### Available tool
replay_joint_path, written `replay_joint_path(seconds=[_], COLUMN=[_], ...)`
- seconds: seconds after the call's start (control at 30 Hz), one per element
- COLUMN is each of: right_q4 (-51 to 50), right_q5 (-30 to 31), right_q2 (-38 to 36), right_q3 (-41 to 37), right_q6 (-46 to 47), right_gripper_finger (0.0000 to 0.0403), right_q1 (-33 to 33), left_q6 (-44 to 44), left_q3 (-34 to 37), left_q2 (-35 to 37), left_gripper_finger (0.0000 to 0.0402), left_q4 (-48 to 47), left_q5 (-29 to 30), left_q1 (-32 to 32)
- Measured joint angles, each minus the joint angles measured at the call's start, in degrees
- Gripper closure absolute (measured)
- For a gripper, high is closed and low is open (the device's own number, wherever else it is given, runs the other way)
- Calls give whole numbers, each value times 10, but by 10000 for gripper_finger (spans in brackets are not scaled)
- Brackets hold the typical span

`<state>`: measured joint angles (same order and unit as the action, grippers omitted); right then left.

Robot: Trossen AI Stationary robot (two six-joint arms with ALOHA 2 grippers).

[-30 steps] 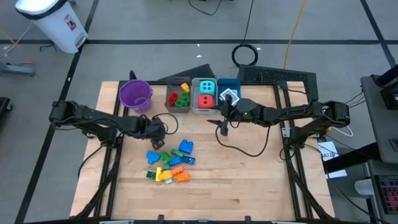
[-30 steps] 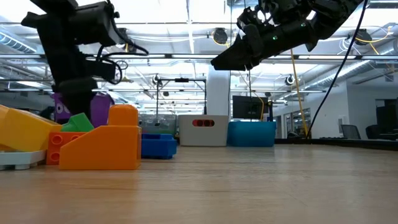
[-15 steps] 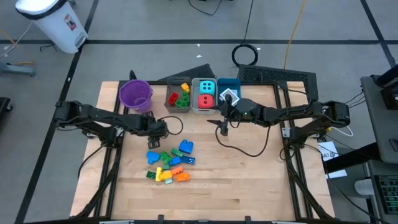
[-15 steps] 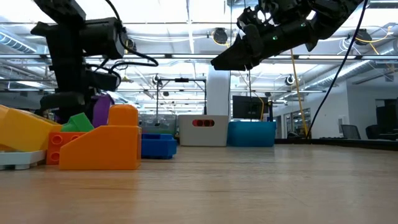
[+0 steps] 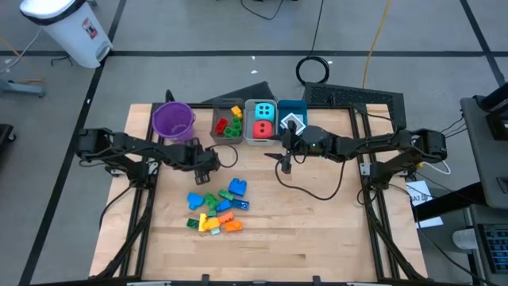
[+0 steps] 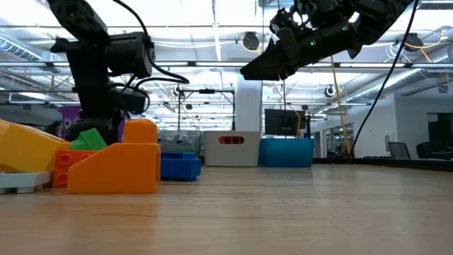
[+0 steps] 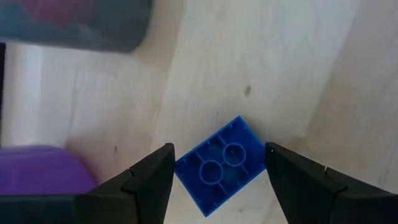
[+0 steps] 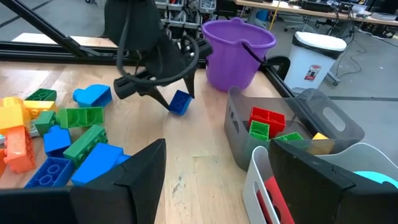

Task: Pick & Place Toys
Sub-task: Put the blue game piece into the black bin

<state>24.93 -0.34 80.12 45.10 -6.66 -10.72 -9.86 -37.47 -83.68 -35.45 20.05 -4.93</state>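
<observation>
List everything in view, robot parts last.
table: one, light wood, under both arms
bucket: one, purple, far left of table
grey bin: one, beside bucket
binned bricks: several, red, green, yellow, in grey bin
white bin: one, next to grey bin
dice: two, cyan and red, in white bin
blue bin: one, next to white bin
white pieces: a few, in blue bin
loose bricks: many, mixed colours, piled mid-table
blue brick: one, on table between left hand's fingers
trash can: one, white, on floor
left hand: part open around blue brick, near bucket
right hand: open, empty, before the bins
</observation>
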Motion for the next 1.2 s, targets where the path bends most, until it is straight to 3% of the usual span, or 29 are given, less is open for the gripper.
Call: replay_joint_path(seconds=[0.23, 0.37, 0.73, 0.97, 1.2], right_q4=[0, 0, 0, -11, -14], right_q5=[0, 0, 0, 0, 0], right_q2=[0, 0, 0, 0, 0], right_q3=[0, 0, 0, 0, 0], right_q6=[0, 0, 0, 0, 0], right_gripper_finger=[147, 147, 147, 147, 147], right_q1=[0, 0, 0, 0, 0], left_q6=[-126, -131, -7, 142, 144], left_q3=[-17, -44, -132, -114, -61], left_q2=[4, 1, 2, -1, -1], left_gripper_finger=[149, 149, 149, 149, 149], left_q4=[47, 38, -31, -77, -40], left_q5=[-70, -88, -97, -145, -144], left_q1=[0, 1, 3, 17, 18])
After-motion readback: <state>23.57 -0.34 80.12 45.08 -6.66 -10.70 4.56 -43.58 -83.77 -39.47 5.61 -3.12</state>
